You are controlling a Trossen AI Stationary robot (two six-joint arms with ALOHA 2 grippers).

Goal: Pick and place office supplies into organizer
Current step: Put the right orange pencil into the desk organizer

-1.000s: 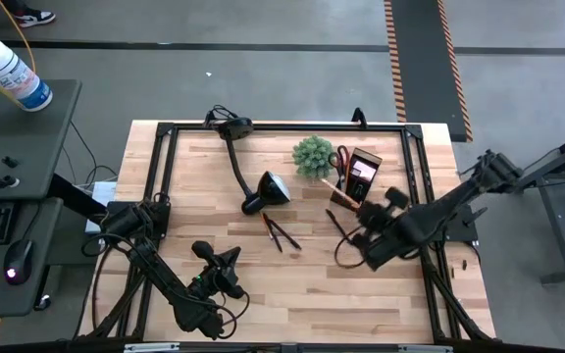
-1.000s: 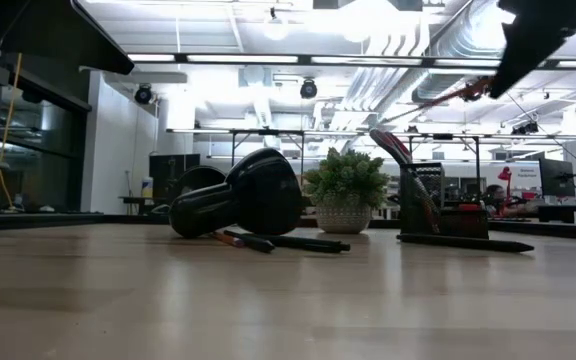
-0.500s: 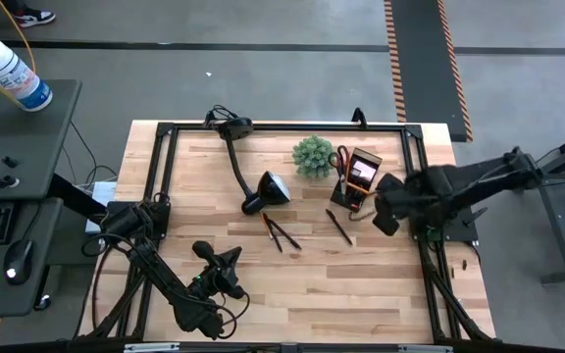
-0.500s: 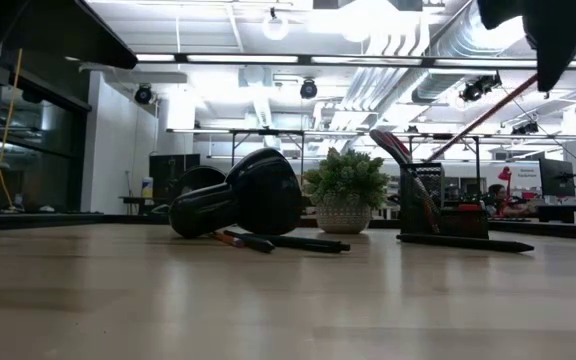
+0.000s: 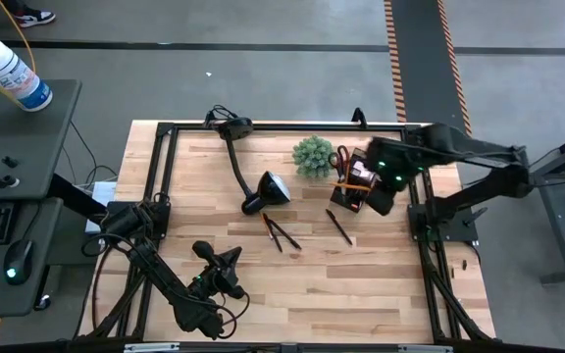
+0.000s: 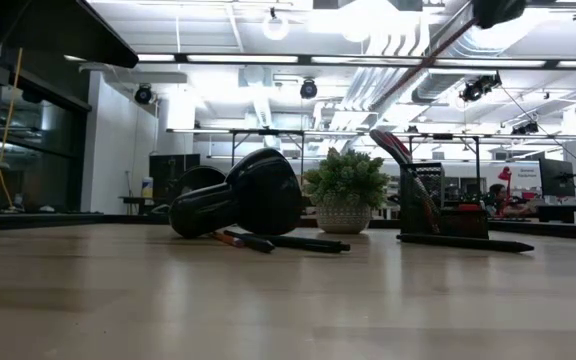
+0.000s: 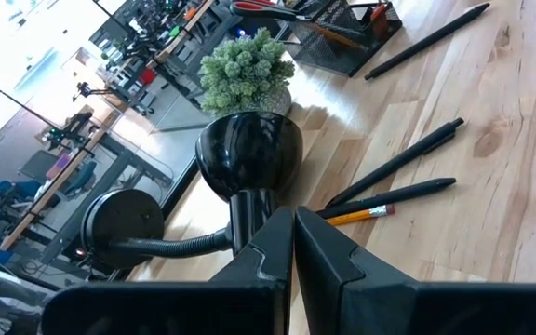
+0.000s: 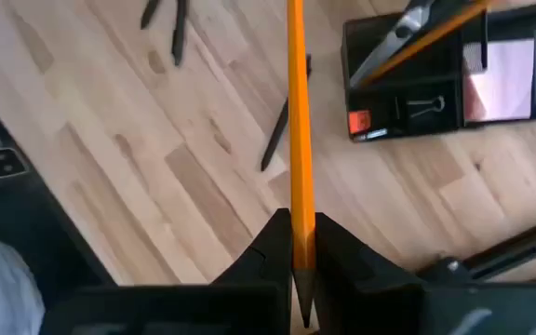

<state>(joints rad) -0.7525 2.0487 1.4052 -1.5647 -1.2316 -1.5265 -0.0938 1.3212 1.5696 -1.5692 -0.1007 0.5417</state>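
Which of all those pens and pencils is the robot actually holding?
The orange pencil pinched in the right gripper above the organizer; the others lie on the table or stand in the organizer.

Table [image 5: 381,284] pale matt wood w/ visible grain; lamp head [image 7: 247,154] glossy black; organizer [image 8: 435,93] matt black.

table [image 5: 312,284]: pale wood, planked grain
table frame [image 5: 165,157]: black
organizer [image 8: 435,88]: black
sticky-note pad [image 8: 501,79]: pink
scissors [image 7: 273,7]: red handles
held pencil [image 8: 298,130]: orange
right gripper [image 8: 298,256]: dark, closed on orange pencil
left gripper [image 7: 294,256]: black
desk lamp [image 7: 249,158]: glossy black
plant [image 5: 313,155]: green, whitish pot
loose pens [image 7: 408,177]: dark, one pencil orange
floor tape [image 5: 396,59]: orange and black stripes
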